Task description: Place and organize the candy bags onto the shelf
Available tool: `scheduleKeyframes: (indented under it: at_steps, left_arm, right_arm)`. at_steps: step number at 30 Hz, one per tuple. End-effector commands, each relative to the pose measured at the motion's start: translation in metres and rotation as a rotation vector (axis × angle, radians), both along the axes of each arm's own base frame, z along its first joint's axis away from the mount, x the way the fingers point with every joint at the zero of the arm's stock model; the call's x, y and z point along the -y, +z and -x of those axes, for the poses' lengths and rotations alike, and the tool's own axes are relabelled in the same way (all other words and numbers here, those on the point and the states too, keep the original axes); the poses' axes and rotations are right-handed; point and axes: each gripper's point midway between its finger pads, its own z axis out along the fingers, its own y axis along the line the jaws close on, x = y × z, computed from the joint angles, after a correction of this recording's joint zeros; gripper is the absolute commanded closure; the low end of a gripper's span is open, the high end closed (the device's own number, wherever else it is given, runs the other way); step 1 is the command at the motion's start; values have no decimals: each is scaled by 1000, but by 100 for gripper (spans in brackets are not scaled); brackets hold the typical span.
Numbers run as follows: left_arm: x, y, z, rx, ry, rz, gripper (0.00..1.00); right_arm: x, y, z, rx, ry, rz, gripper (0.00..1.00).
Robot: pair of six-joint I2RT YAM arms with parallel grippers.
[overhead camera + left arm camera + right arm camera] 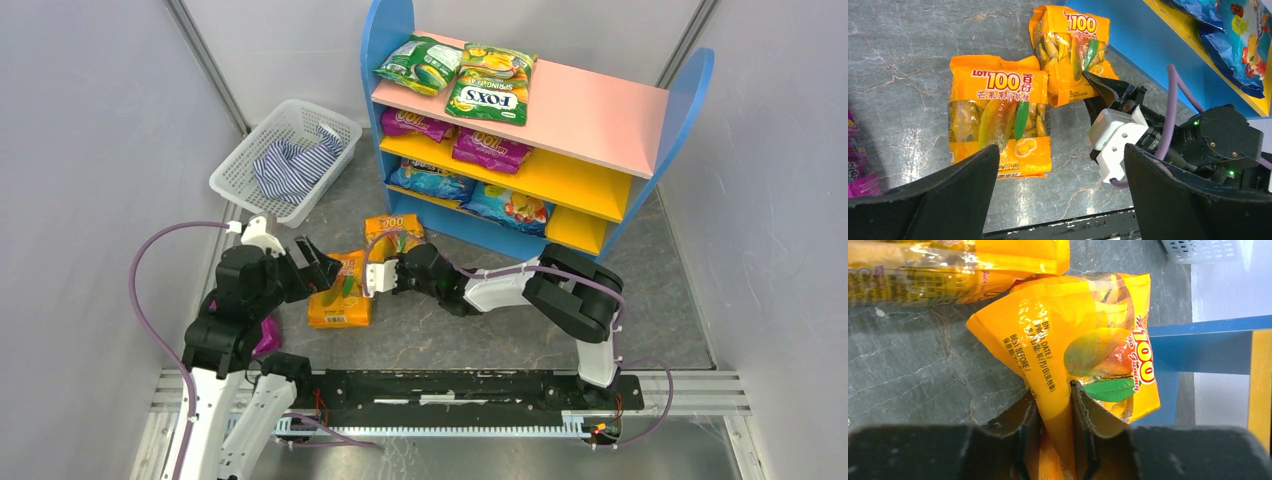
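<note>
The right gripper (384,254) is clamped on the bottom edge of an orange "100" candy bag (393,231). Its fingers (1083,425) are drawn narrow, with the creased film squeezed between them. This bag sits on the grey marbled table (480,330) near its middle, just in front of the shelf (600,115).

A second orange bag (341,292) lies flat and face up just left of the first, a little closer to the near edge. In the left wrist view the corners of the two bags meet. The left gripper (320,266) hangs over the left side of this second bag with its jaws spread wide, holding nothing. A purple bag (268,336) lies beside the left arm toward the table's left edge and is partly hidden by the arm.

The shelf stands at the far edge, right of centre. On its pink top board a green bag (420,64) and a FOX'S bag (492,84) lie side by side, touching. Two purple "100" bags (490,148) lie on the left part of the yellow middle board. Two blue bags (505,207) lie on the left part of the lower yellow board.

Toward the far left corner, just left of the shelf, sits a white mesh basket (240,165) with a blue-white striped cloth (295,165) bunched inside it.
</note>
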Motion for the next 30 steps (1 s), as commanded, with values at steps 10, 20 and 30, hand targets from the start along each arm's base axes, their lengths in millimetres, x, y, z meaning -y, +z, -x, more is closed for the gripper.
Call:
scheduleKeyframes:
  at_steps: [10,20,30]
  left_arm:
    - [1,7,-2,56,-37,-21,0]
    - [0,9,-1,69,-38,-19,0]
    - [2,9,0,73,-53,-17,0]
  right_arm:
    - [32,50,6,-35,-157,-192,94]
    - [68,92,-5,76,-302,-221,100]
    - [67,122,-32,231,-368,-163,100]
